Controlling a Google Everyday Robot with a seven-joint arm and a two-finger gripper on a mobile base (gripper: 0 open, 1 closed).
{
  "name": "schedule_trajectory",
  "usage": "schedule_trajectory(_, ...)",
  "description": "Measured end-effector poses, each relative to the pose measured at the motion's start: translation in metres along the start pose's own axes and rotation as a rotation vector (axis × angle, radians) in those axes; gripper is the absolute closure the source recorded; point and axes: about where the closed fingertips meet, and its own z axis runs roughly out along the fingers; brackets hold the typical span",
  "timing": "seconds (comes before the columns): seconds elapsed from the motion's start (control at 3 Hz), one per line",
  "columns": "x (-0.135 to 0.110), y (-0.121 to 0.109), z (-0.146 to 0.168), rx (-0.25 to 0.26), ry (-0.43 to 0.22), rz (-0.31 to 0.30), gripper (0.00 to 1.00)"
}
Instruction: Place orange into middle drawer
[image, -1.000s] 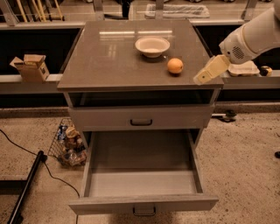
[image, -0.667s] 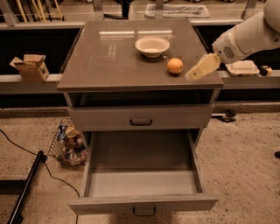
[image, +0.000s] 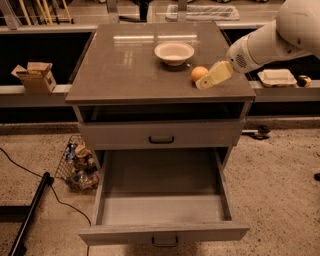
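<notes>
Your gripper (image: 206, 81) sits just beside the orange (image: 198, 73), near the right edge of the counter (image: 130, 70); I cannot tell whether it is open or closed. Centre it on the fruit before lifting toward the open middle drawer (image: 162, 210).

The grey-brown desk top (image: 125, 70) carried two things; a cream-white bowl (image: 174, 52) stood upright toward the back edge, a little right of the middle; the orange (image: 199, 74) lay nearer the front right corner, in front of the bowl and to its right, apart from it; the gripper (image: 204, 83) came in over the right edge, low above the top, just beside the orange on its right; whether it touched the fruit could not be told; pale strips of light showed near the back edge.
</notes>
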Motion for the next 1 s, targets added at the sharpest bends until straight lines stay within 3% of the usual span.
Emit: schedule_trajectory(1.0, -0.012, -0.003, 0.047, -0.021, -0.025, 0.038, 0.0)
